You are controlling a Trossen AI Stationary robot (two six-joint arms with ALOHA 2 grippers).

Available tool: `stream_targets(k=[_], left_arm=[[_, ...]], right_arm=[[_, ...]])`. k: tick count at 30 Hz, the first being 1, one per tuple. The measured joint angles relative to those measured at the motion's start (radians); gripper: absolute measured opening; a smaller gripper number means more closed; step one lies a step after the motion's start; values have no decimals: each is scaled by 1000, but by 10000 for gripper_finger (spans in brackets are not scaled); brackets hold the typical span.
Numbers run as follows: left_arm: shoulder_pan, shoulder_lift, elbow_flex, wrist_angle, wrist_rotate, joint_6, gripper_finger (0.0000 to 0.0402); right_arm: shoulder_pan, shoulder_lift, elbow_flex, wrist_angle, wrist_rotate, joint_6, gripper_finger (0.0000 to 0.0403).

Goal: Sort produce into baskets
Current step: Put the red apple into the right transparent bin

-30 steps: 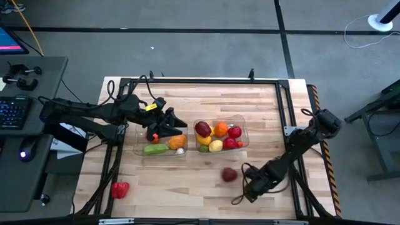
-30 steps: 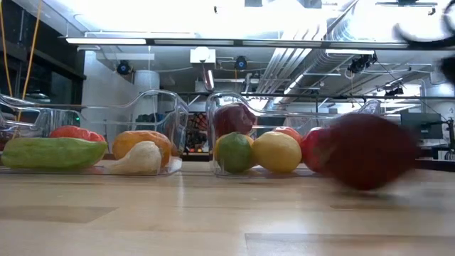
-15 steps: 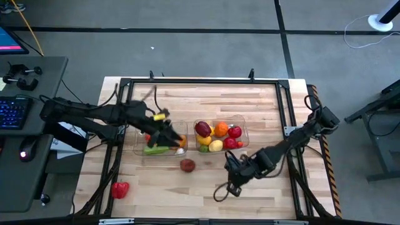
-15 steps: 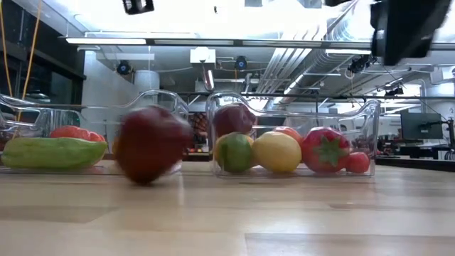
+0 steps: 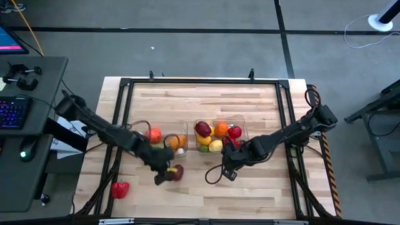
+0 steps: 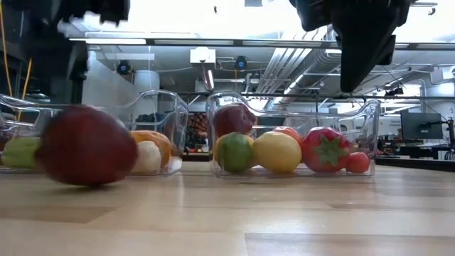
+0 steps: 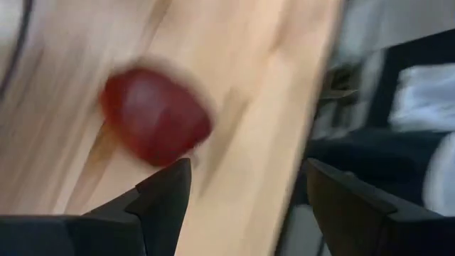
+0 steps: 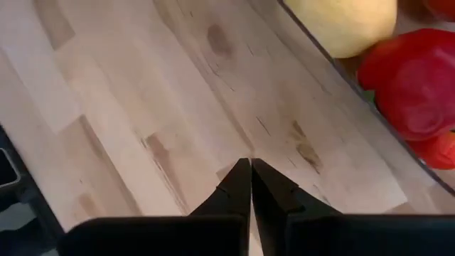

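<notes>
A dark maroon fruit (image 5: 177,172) (image 6: 85,146) lies on the wooden table in front of the left basket (image 5: 145,150). My left gripper (image 5: 164,178) (image 7: 249,171) is open well above the fruit (image 7: 156,114), which is not between the fingers. The left basket holds orange and white produce; the green piece (image 6: 18,151) is partly hidden under my left arm in the high view. The right basket (image 5: 240,119) holds red, orange, yellow and green produce. My right gripper (image 5: 226,172) (image 8: 250,171) is shut over bare table by that basket's near wall. My left gripper comes at the maroon fruit slanting down from the table's left. The fingertips are still well above the fruit.
A red pepper (image 5: 120,189) lies alone near the table's front left corner. A black frame (image 5: 200,81) runs round the table's edges. Bare wood lies open between the baskets and the near edge.
The maroon fruit has rolled across the table from right to left, ending in front of the left basket. My left gripper has left that basket, gone toward the near edge and down, tipping toward the fruit. My right gripper has risen and gone left toward the right basket.
</notes>
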Motion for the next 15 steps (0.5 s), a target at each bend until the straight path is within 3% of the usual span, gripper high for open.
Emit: stream_targets(k=[5, 11, 15], left_arm=[[-46, 105, 54, -86, -74, 6, 259], [-53, 158, 183, -188, -276, 19, 259], [-45, 208, 202, -245, -282, -100, 259]], right_arm=[[-26, 0, 0, -10, -5, -28, 44], [-40, 0, 0, -18, -2, -53, 142], [-38, 0, 0, -52, 3, -83, 203]])
